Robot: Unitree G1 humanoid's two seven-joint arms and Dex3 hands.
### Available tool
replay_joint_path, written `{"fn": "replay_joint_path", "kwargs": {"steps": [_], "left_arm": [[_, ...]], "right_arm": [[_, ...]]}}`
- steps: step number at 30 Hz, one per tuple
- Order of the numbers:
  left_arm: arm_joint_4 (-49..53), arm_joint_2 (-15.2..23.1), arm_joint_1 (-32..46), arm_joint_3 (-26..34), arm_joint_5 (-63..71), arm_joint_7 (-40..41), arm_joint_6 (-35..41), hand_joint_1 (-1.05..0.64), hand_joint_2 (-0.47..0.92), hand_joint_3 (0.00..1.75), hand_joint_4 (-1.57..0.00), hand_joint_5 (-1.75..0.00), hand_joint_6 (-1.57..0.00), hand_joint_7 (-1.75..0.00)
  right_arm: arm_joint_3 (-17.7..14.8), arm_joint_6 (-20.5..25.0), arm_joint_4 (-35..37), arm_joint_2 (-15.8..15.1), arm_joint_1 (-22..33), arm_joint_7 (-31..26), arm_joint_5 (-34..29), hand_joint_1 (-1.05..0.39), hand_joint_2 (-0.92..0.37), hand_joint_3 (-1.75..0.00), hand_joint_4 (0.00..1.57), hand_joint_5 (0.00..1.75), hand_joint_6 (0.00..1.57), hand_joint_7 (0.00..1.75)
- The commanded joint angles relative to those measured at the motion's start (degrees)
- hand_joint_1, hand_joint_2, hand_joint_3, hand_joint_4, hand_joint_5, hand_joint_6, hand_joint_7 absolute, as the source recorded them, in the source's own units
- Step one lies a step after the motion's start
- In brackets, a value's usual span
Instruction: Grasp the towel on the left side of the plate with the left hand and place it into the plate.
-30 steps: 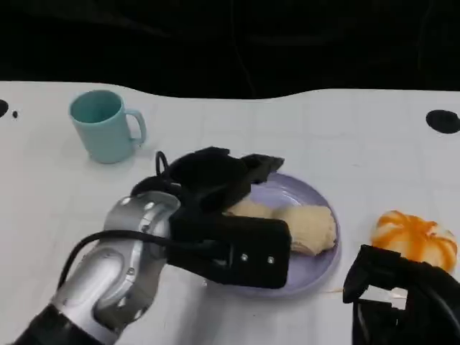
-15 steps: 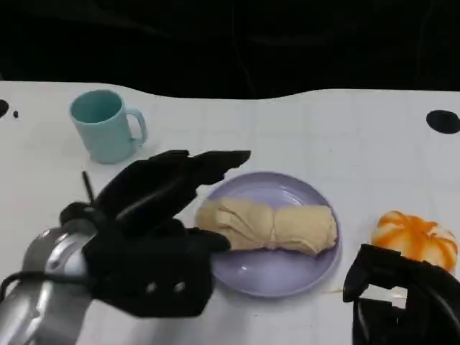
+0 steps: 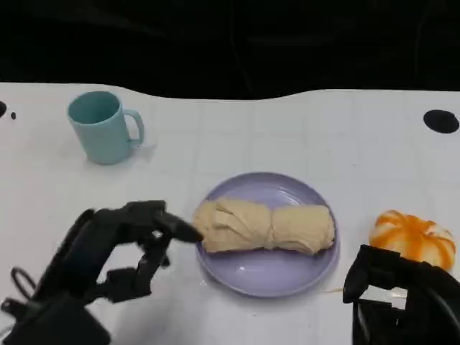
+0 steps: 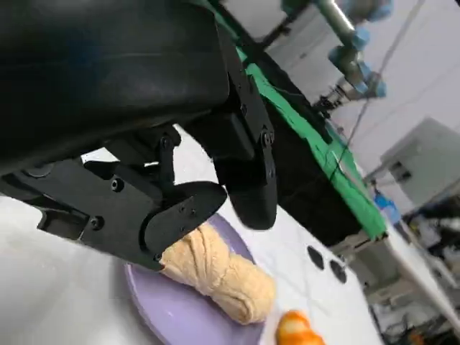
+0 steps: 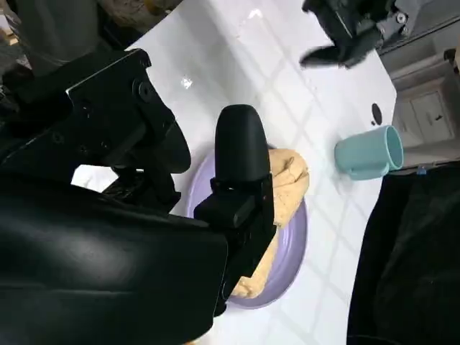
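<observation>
On the plate (image 3: 287,277) — a rolled, cream-yellow towel (image 3: 264,226), crumpled.

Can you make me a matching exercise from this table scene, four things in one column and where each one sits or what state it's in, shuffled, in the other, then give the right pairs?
Things:
1. towel
2. mug
3. orange pumpkin-shaped object
4. left hand

Places or states:
A. on the table to the right of the plate
B. open, holding nothing, left of the plate
C. lying rolled up across the plate
D. standing upright at the far left of the table

Pairs: 1-C, 2-D, 3-A, 4-B
</observation>
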Motion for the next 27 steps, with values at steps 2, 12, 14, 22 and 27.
{"fn": "replay_joint_path", "kwargs": {"steps": [2,12,14,22,27], "left_arm": [[-10.02,-2.35,7.87,0.61,-8.37,-1.42,10.54,-0.10,0.41,1.40,-0.90,-1.71,-0.88,-1.47],[-24.19,-3.75,16.54,3.33,-25.30,-1.98,34.16,-0.11,0.51,1.28,-0.86,-1.75,-0.81,-1.59],[-24.35,-3.61,17.09,3.67,-25.97,-2.05,35.37,-0.10,0.52,1.25,-0.85,-1.75,-0.80,-1.59],[-20.63,-4.37,15.66,4.73,-27.88,-3.35,35.79,-0.11,0.49,1.23,-0.84,-1.75,-0.80,-1.55],[-18.49,-5.90,14.48,6.24,-31.67,-4.64,35.51,-0.10,0.50,1.23,-0.84,-1.75,-0.82,-1.51]], "right_arm": [[-0.53,-0.24,0.20,-0.76,-0.17,0.18,0.10,0.03,-0.57,-1.42,0.81,1.75,0.59,1.75],[-1.11,-0.45,0.56,-0.89,-0.58,0.52,0.40,0.03,-0.56,-1.42,0.80,1.75,0.59,1.75],[-1.20,-0.61,0.78,-1.07,-0.74,0.70,0.21,0.03,-0.56,-1.43,0.81,1.75,0.59,1.75],[-1.31,-1.08,1.88,-1.49,-1.14,1.10,-0.62,0.04,-0.55,-1.43,0.81,1.75,0.60,1.75],[-1.54,-2.62,2.63,-1.82,-0.92,1.86,-0.76,0.05,-0.56,-1.43,0.81,1.75,0.60,1.75]]}}
